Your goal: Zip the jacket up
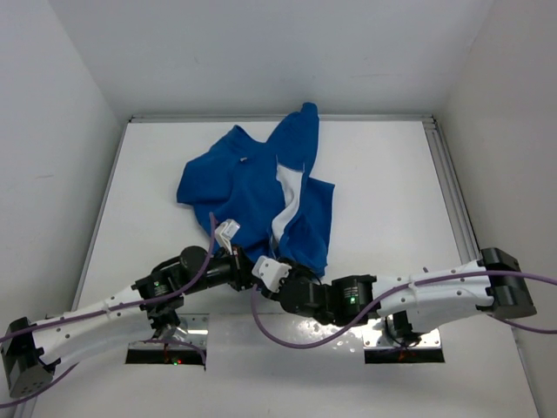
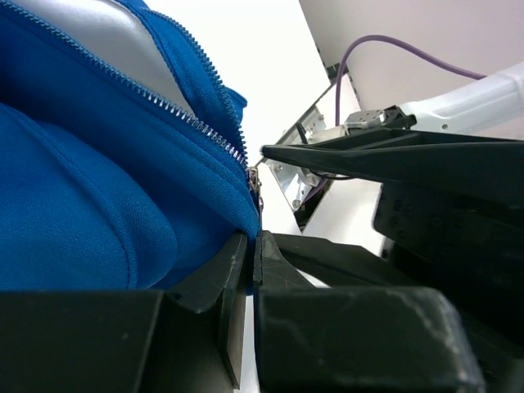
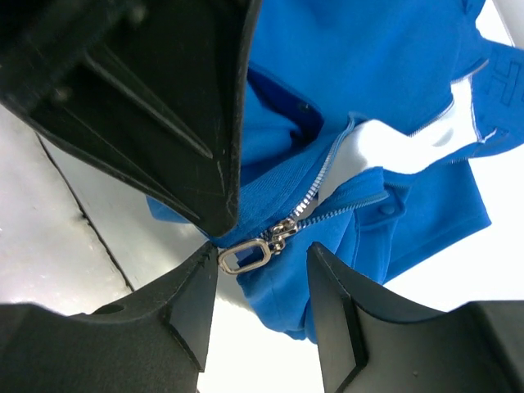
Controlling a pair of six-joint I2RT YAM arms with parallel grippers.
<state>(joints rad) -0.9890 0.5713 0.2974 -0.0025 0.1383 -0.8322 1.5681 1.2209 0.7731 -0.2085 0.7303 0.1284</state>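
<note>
The royal-blue jacket point(image 1: 252, 187) lies crumpled on the white table point(image 1: 392, 200), its front open towards the arms. My left gripper point(image 1: 246, 261) is shut on the jacket's bottom hem point(image 2: 205, 221), right beside the foot of the silvery zipper point(image 2: 176, 115). My right gripper point(image 3: 262, 282) is open, and the metal zipper pull point(image 3: 246, 256) lies between its fingers point(image 3: 196, 303), close to the left one. The slider sits at the bottom of the zipper point(image 3: 323, 176), whose two sides spread apart above it. The left gripper's fingers point(image 3: 164, 106) fill the upper left of the right wrist view.
Two metal base plates point(image 1: 167, 348) point(image 1: 405, 344) sit at the near edge. A metal rail point(image 1: 448, 192) runs along the table's right side, with white walls around. Purple cables point(image 1: 287, 335) trail along both arms.
</note>
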